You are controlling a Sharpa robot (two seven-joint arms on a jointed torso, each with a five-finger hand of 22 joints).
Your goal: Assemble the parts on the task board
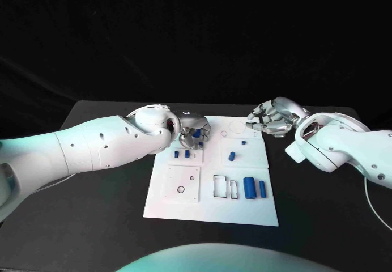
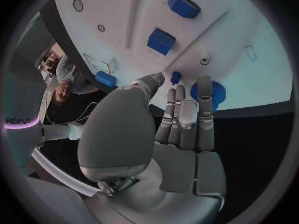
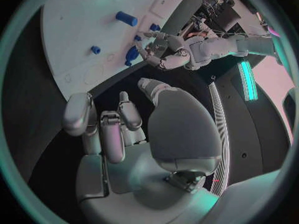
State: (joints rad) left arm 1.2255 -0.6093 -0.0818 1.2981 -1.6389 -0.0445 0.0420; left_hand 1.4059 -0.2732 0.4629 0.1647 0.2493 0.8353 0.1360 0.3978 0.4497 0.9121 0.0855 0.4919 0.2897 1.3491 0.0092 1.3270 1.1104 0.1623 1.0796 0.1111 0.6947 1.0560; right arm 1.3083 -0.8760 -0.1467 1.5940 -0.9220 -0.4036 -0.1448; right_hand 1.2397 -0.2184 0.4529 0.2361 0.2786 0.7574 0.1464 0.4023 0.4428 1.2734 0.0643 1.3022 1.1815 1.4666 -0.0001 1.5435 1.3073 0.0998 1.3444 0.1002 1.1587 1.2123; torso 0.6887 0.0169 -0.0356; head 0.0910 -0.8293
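The white task board [image 1: 175, 199] lies mid-table. My left hand [image 1: 192, 131] hovers over its far left part, fingers [image 2: 187, 112] stretched out with their tips at a round blue disc [image 2: 214, 93], holding nothing. A small blue peg [image 2: 176, 76] stands just past the thumb. Two blue blocks [image 1: 182, 153] sit near that hand. A short blue cylinder [image 1: 232, 156] and a tiny peg [image 1: 243, 142] lie mid-board. A thick blue cylinder [image 1: 249, 188] and a blue bar [image 1: 262, 189] lie near the front right. My right hand [image 1: 273, 120] hangs at the board's far right corner, fingers [image 3: 102, 129] loosely bent, holding nothing.
Rectangular slots [image 1: 222, 186] and a small round hole [image 1: 192, 178] show in the board's front half. Bare black table [image 1: 98, 221] runs to the left and right of the board. My left forearm [image 1: 98, 144] crosses the table's left side.
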